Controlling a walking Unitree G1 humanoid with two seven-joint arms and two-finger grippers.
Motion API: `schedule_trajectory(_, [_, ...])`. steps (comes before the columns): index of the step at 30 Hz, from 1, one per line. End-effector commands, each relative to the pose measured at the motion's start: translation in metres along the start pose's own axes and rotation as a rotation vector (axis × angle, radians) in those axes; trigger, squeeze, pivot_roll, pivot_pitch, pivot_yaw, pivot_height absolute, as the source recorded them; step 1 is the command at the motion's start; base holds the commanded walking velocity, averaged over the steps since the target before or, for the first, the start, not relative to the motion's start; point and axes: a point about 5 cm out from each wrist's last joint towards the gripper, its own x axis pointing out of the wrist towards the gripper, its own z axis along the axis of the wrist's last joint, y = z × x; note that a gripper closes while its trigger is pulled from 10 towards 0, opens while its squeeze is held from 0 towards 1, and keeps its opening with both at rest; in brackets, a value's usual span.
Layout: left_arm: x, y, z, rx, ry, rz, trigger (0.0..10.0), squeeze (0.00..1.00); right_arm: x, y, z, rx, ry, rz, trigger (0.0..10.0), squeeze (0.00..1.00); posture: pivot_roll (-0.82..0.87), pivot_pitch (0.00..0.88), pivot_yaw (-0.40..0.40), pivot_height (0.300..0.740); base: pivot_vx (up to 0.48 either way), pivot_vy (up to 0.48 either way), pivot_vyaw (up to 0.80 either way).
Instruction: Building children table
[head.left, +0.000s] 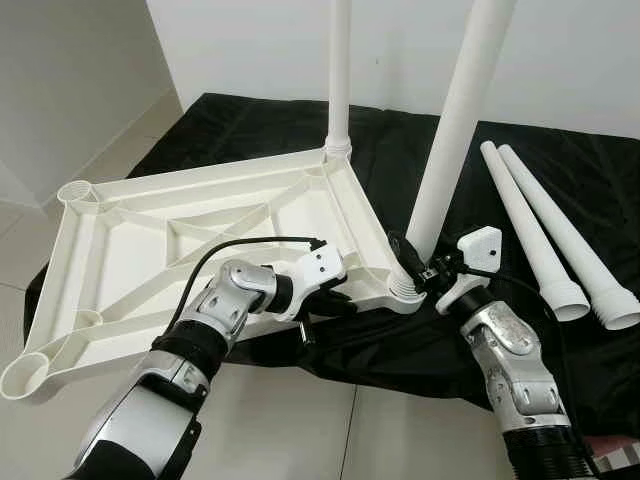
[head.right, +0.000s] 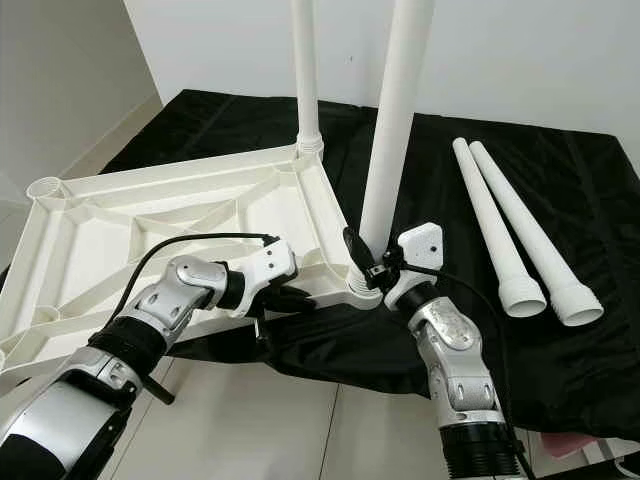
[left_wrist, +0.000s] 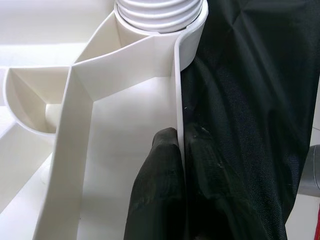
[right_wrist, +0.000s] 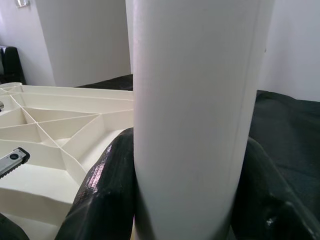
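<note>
Right gripper (head.right: 368, 268) clamped on upright leg (head.right: 392, 130) base; left gripper (head.left: 338, 297) pinching tabletop (head.left: 150, 240) rim beside it.

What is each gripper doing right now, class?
Left gripper: shut on the tabletop rim.
Right gripper: shut on the near leg, at its base.

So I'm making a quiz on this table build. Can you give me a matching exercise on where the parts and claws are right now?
Things:
1. left claw
2. right claw
3. two loose legs
4. far leg

States:
A. lying on the black cloth
B. standing in the tabletop's far corner
C. pinching the tabletop's edge
D. gripping the near leg

Pairs: 1-C, 2-D, 3-A, 4-B
</note>
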Motion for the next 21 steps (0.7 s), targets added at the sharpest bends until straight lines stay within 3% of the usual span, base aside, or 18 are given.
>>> schedule_trajectory(1, [-0.005, 0.003, -0.001, -0.028, -0.04, 0.058, 10.0, 0.0, -0.014, -0.003, -0.03, 0.025, 0.161, -0.052, 10.0, 0.0, -0.17, 0.13, 0.087, 0.74, 0.0, 0.0, 0.0])
schedule_trajectory(21, [-0.004, 0.003, 0.0, -0.022, -0.044, 0.06, 10.0, 0.0, -0.01, 0.006, -0.019, 0.03, 0.101, -0.225, 10.0, 0.0, -0.17, 0.115, 0.081, 0.74, 0.0, 0.0, 0.0])
